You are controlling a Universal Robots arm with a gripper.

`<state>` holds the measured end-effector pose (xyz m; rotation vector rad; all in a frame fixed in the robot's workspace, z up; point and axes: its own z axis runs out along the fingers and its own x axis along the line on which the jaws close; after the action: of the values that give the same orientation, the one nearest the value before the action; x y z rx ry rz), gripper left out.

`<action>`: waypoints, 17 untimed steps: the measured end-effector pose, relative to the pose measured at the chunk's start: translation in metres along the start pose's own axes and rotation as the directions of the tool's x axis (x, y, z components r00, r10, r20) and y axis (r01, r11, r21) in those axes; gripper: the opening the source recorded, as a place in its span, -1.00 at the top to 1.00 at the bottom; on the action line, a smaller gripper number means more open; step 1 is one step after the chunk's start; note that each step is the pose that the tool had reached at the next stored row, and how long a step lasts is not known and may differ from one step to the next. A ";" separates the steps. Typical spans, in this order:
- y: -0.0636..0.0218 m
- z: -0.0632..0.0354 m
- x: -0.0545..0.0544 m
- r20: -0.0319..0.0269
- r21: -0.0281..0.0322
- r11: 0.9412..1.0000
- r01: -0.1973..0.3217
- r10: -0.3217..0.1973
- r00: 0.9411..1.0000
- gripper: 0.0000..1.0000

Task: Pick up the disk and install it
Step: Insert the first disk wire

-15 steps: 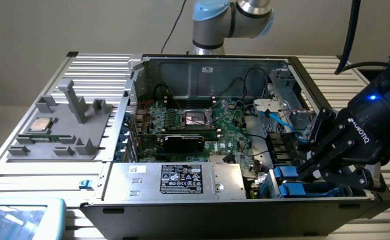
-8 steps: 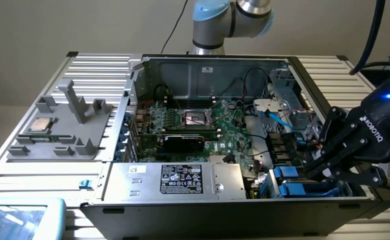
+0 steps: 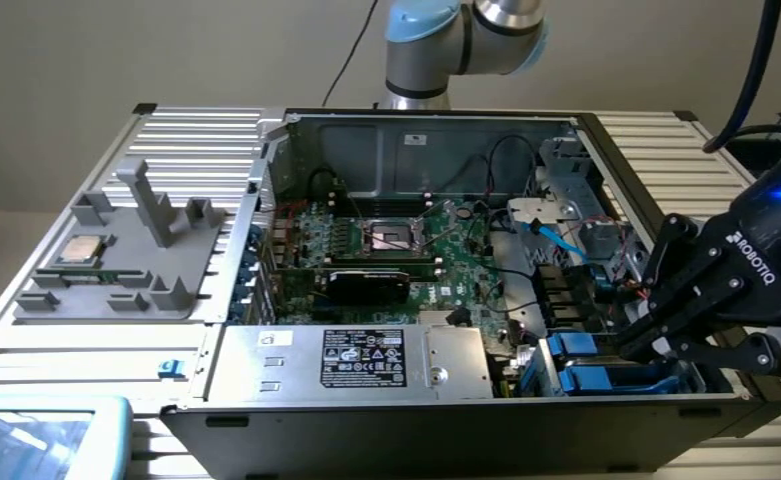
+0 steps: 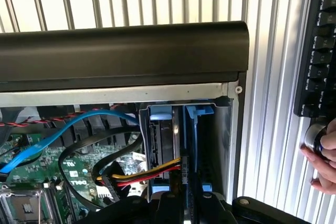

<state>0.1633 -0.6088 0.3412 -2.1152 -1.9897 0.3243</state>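
My gripper [image 3: 650, 345] is down in the drive bay at the near corner of the computer case [image 3: 430, 425], on the exterior view's right. As far as I can read it, it is clenched narrowly on the black connector of a yellow and red power lead. The disk stands on edge, partly inside its slot and just beside the case wall.

Right next to it sits a second drive [image 4: 160, 145] in its own blue frame, with the yellow and red power lead [image 4: 152, 174] looping in to the connector between my fingers. That is my first worry. If I drift towards that drive, I judge I could snag the lead or knock its plug.

My second worry is the slot itself. It looks tight, so a slightly tilted disk could bind on the guides, and pushing then would make it slip in my thin grip or strain the carrier tabs. It might also stop short and never latch.

Farther left, a blue data cable [image 4: 58, 135] arcs over the motherboard, well apart from me.

Outside the case, on the slatted surface [image 4: 268, 103], a person's hand [image 4: 325, 156] rests on a knob. It is near enough that a wide swing of my wrist would concern me.
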 end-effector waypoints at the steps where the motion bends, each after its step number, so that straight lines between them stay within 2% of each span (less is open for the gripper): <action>1: 0.0000 0.0000 0.000 0.000 0.000 1.000 0.000 0.000 1.000 0.68; 5: 0.0000 0.0000 0.001 0.000 0.000 1.000 0.000 0.000 1.000 0.68; 10: 0.0010 0.0006 0.010 0.001 0.003 1.000 0.000 0.000 1.000 0.68; 17: 0.0088 -0.0002 0.017 0.001 0.009 1.000 0.000 0.000 1.000 0.68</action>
<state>0.1727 -0.5923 0.3385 -2.1106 -1.9850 0.3340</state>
